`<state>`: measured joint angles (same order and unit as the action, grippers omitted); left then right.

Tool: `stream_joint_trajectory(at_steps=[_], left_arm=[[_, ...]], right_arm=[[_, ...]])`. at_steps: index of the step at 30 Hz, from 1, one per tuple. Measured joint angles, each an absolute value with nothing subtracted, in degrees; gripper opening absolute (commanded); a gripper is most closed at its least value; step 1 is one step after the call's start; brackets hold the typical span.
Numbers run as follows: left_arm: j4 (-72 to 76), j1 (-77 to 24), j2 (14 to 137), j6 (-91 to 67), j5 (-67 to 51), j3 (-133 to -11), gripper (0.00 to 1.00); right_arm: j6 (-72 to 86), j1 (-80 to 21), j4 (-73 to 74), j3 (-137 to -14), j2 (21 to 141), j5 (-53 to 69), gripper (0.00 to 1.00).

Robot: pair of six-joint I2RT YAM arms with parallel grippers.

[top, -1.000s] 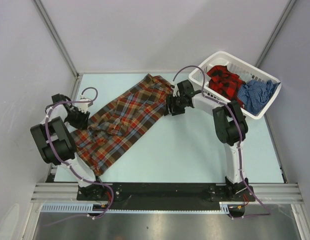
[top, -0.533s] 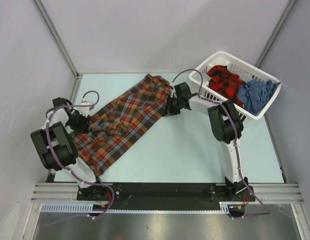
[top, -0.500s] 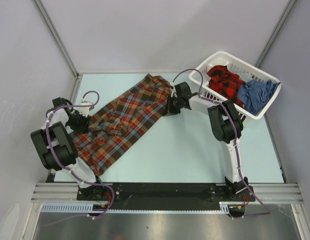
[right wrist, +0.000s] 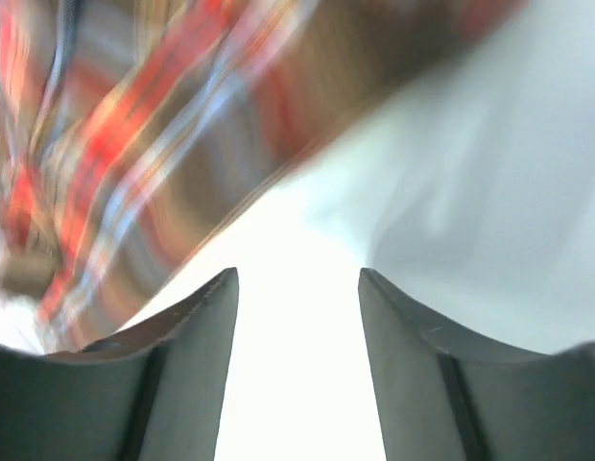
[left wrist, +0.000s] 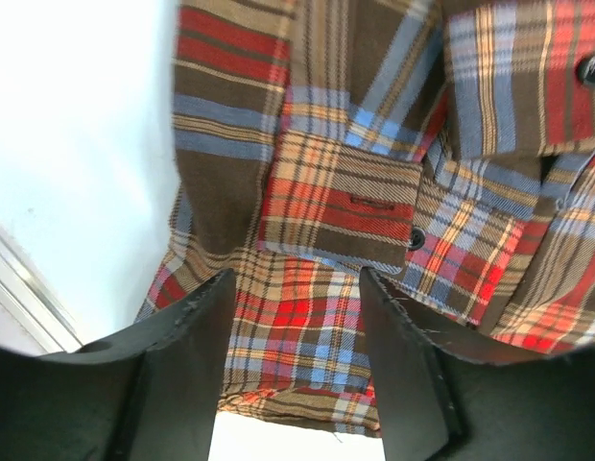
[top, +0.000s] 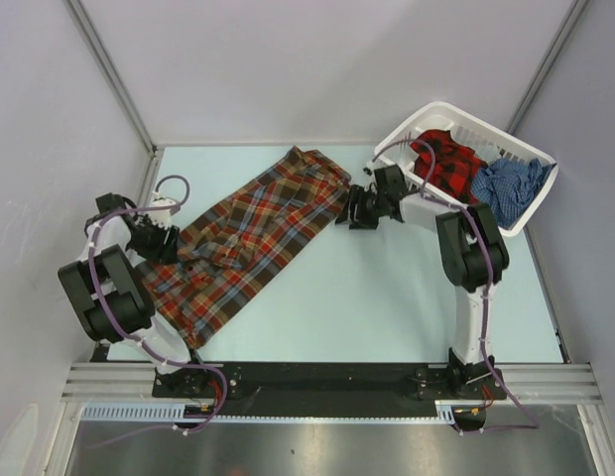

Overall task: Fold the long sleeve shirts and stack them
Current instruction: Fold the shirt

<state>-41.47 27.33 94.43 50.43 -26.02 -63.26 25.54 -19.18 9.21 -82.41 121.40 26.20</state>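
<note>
Top view:
- The brown shirt point(top: 250, 238) lies spread on the table point(top: 387, 297), running diagonally from far centre to near left. Its collar end is at the far end.
- The left gripper point(top: 154, 241) is low at the shirt's left edge, close to the garment's near-left end. How far its claw is open cannot be read from this view.
- The right gripper point(top: 352, 210) is just to the right of the shirt's far right edge, over bare table. The claw opening is also unreadable here.
- The basket point(top: 407, 178) stands at the far right corner of the table. It holds the red shirt point(top: 446, 159) on its left side and the blue shirt point(top: 506, 188) on its right side, both crumpled.

Left wrist view:
- The left gripper point(left wrist: 296, 288) has its claw wide apart with nothing clamped. Both fingers point(left wrist: 182, 365) are low over the brown shirt point(left wrist: 307, 96).
- Plaid cloth fills the gap between the fingers. A cuff point(left wrist: 341, 206) with a dark button point(left wrist: 413, 237) lies just beyond the fingertips.
- Bare table point(left wrist: 77, 144) shows on the left.

Right wrist view:
- The picture is blurred.
- The right gripper point(right wrist: 297, 279) has its claw wide apart and empty. Only pale table point(right wrist: 297, 384) shows between the fingers point(right wrist: 413, 365).
- The edge of the brown shirt point(right wrist: 134, 144) crosses the upper left, clear of the fingertips.
</note>
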Motion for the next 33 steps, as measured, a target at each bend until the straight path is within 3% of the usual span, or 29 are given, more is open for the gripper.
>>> stream_joint_trajectory(at_steps=[2,7,13,21,24,25,26,33], left_arm=[[-41.5,27.9,94.4,48.8,-27.6,-64.1,0.63],[-40.9,28.8,91.8,43.3,-30.8,-65.4,0.64],[-39.4,28.8,84.1,38.9,-32.9,-64.8,0.65],[-38.7,29.1,77.8,37.5,-33.2,-61.5,0.67],[-38.6,29.3,77.3,37.4,-33.2,-61.4,0.67],[-38.7,29.4,77.2,37.4,-33.2,-61.4,0.67],[-38.7,29.5,77.1,37.5,-33.2,-61.4,0.67],[-39.2,30.0,75.6,38.1,-33.3,-61.1,0.67]], right_arm=[[31.0,-21.9,5.6,-73.5,114.9,27.4,0.57],[41.1,-34.3,-1.8,-66.4,111.9,26.0,0.55],[50.7,-46.2,-9.7,-65.2,115.7,23.6,0.53],[58.8,-51.4,-16.6,-68.5,120.9,20.7,0.43],[60.8,-51.8,-18.2,-69.6,122.5,20.6,0.24],[61.0,-51.9,-18.4,-69.9,123.0,20.5,0.09],[61.3,-51.9,-18.6,-70.0,123.5,20.5,0.01],[58.7,-49.6,-16.3,-69.2,123.2,23.8,0.0]])
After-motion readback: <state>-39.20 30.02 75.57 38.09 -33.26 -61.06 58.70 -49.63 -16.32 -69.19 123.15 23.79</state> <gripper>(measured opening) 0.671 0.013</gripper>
